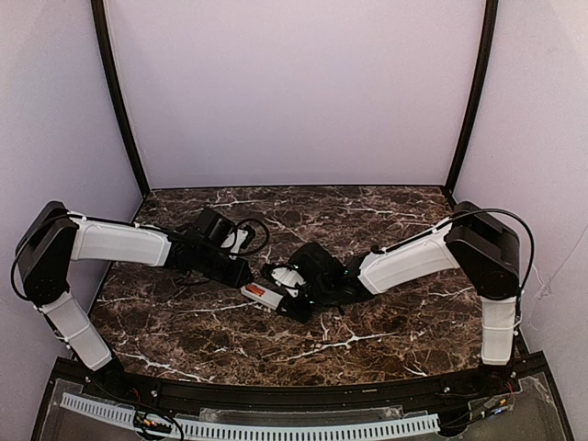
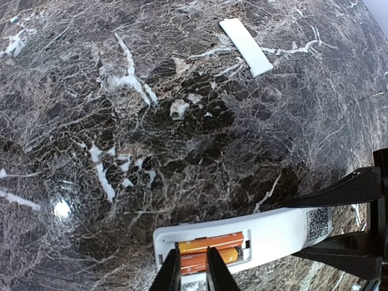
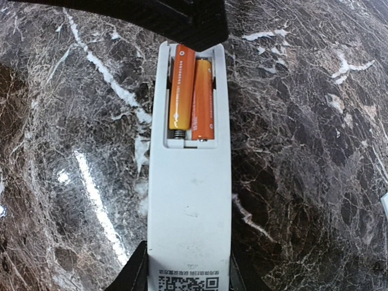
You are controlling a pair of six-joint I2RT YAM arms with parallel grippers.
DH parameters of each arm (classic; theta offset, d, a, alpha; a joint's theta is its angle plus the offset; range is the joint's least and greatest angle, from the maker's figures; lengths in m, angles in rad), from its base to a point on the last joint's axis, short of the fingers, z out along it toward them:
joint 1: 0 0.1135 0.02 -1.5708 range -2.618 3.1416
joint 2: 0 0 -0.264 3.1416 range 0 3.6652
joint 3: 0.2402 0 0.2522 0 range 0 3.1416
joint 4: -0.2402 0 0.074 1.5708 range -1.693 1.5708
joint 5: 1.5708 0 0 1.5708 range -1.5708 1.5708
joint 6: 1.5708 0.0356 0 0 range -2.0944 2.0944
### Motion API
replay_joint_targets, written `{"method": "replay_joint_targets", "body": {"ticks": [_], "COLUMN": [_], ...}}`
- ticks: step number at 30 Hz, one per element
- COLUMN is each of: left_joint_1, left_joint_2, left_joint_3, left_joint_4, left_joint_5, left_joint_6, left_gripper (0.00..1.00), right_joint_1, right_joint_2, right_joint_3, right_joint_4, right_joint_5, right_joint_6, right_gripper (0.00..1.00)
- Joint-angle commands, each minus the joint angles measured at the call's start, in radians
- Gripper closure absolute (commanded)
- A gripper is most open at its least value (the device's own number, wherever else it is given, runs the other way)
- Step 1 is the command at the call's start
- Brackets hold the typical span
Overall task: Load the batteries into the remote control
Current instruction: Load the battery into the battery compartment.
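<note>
Top external view puts the remote control (image 1: 269,292) near the middle of the marble table (image 1: 386,331), between our two arms. It sits well apart from the back wall (image 1: 294,92) and from the black posts (image 1: 115,101) at the rear corners. Bare marble shows mainly in front of it and behind it, widest toward the back.

From the right wrist we see our right gripper (image 3: 188,257) clamped on the remote's labelled end, one finger against each long edge. The body runs straight away from the camera. We cannot tell whether the remote rests on the table or is held just above it.

Both batteries (image 3: 193,94) lie side by side, touching, inside the battery slot (image 3: 188,140) at the far end. Their orange bodies sit between the slot's white walls.

From the left wrist, our left gripper (image 2: 194,257) comes down over that slot with its fingers (image 2: 173,273) nearly together and only a slim gap between them. The tips sit over one end of the nearer battery. We cannot tell whether they pinch it or merely press on it.

A flat white cover (image 2: 245,45) lies alone on the marble, well apart from the remote. Open stone lies between the two.
</note>
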Motion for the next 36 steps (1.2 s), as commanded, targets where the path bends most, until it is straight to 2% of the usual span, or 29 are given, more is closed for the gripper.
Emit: {"method": "replay_joint_targets", "body": {"ticks": [1, 17, 36], "left_joint_1": [-0.002, -0.002, -0.027], "left_joint_2": [0.002, 0.016, 0.034], "left_joint_3": [-0.024, -0.032, -0.054], "left_joint_4": [-0.023, -0.017, -0.036], "left_joint_5": [0.007, 0.012, 0.025], "left_joint_6": [-0.002, -0.005, 0.0], "left_gripper": [0.84, 0.85, 0.93], "right_joint_1": [0.009, 0.009, 0.01], "right_joint_2": [0.027, 0.026, 0.033], "right_joint_3": [0.004, -0.001, 0.005], "right_joint_4": [-0.063, -0.062, -0.064], "right_joint_5": [-0.002, -0.002, 0.002], "right_joint_6": [0.007, 0.01, 0.014], "right_gripper": [0.97, 0.98, 0.98]}}
